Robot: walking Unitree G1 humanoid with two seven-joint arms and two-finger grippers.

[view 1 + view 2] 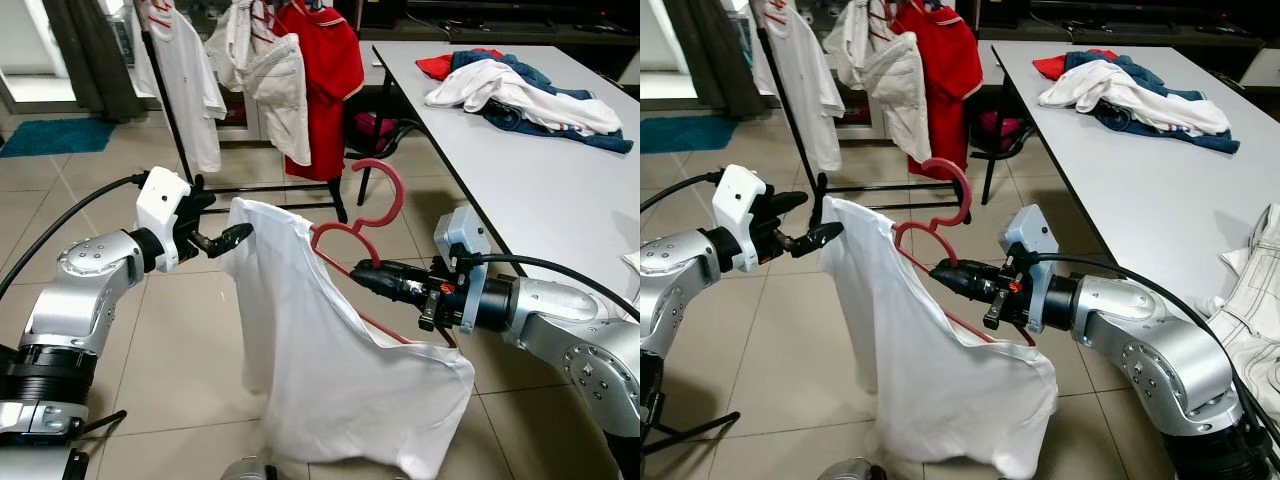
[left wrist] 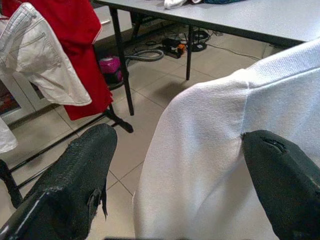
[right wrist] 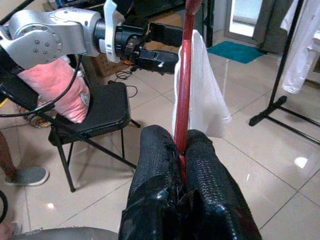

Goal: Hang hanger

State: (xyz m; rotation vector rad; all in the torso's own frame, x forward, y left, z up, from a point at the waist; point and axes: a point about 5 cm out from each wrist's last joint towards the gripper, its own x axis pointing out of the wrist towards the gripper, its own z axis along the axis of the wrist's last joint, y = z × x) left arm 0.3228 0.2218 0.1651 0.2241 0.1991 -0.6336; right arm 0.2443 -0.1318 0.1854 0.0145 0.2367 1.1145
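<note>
**A:** What've you got in front of you, biggest stuff first?

**B:** You've got the grey tabletop (image 1: 520,170) running along your right, with a pile of clothes (image 1: 520,92) on its far end. Up ahead on the tile floor (image 1: 90,190) there's the clothes rack (image 1: 175,110), with white shirts and a red shirt (image 1: 325,85) hanging on it.

**A:** And the thing you're meant to hang?

**B:** Your white shirt (image 1: 330,370) is draped on the red hanger (image 1: 372,215), held up in the air between your two arms, near the rack but not on it. The hook points up and toward the rack.

**A:** Claws?

**B:** Your right claw (image 1: 362,272) is clenched on the hanger, just below the hook; in the wrist view the fingers (image 3: 155,175) pinch the red bar tight. Your left claw (image 1: 238,233) is spread, one finger (image 2: 82,170) clear of the cloth and the other pressed against the shirt's shoulder.
</note>
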